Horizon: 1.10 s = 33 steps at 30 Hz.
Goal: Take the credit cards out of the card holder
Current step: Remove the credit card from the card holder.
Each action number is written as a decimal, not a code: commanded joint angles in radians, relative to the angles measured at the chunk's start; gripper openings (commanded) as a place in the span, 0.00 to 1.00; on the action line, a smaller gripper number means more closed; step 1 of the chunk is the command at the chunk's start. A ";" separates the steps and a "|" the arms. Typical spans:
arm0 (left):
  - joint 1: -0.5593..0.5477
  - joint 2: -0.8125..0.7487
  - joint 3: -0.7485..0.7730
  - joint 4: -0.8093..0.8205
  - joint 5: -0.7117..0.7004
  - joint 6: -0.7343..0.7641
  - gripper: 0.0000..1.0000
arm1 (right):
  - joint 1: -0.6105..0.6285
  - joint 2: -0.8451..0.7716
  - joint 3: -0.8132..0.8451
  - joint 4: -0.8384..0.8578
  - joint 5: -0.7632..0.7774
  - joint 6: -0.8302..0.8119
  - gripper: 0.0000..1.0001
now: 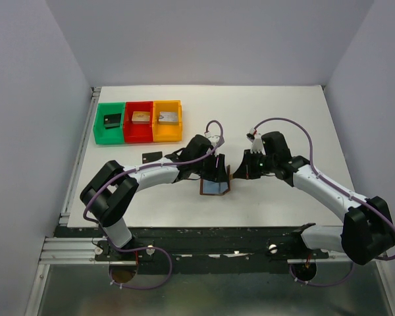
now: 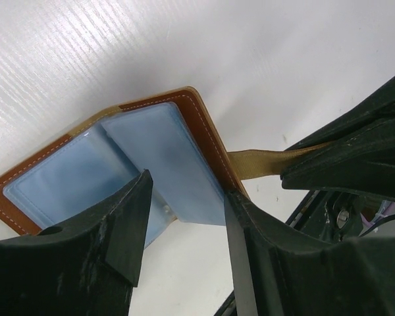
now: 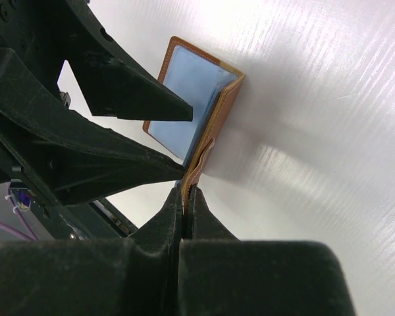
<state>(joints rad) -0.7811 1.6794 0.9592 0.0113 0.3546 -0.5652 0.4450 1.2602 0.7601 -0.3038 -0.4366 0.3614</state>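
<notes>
On white table (image 1: 283,118) | brown leather card holder (image 1: 215,187) open, pale blue lining | right tool (image 3: 186,192) clenched on its strap (image 2: 257,162) | left tool (image 2: 186,187) released

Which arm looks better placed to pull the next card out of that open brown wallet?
Probably the left. The left tool stands open, fingers either side of a blue sleeve of the card holder, ready to pinch. The right tool is shut on the tan strap, so it is occupied.

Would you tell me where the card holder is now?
Top view: the card holder sits open at the table centre between the grippers; the right gripper pinches its strap, the open left gripper straddles it.
</notes>
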 commanded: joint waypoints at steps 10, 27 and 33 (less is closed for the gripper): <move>-0.007 -0.035 -0.020 -0.065 -0.132 0.001 0.54 | -0.002 -0.012 0.015 0.008 -0.011 -0.026 0.00; -0.009 -0.069 -0.027 -0.116 -0.223 0.007 0.64 | -0.005 0.001 0.013 0.008 -0.010 -0.041 0.00; -0.009 -0.086 -0.027 -0.120 -0.246 0.028 0.70 | -0.002 0.005 0.013 0.005 -0.007 -0.042 0.00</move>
<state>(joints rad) -0.7811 1.6215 0.9306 -0.0849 0.1482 -0.5644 0.4450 1.2602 0.7601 -0.3038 -0.4362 0.3382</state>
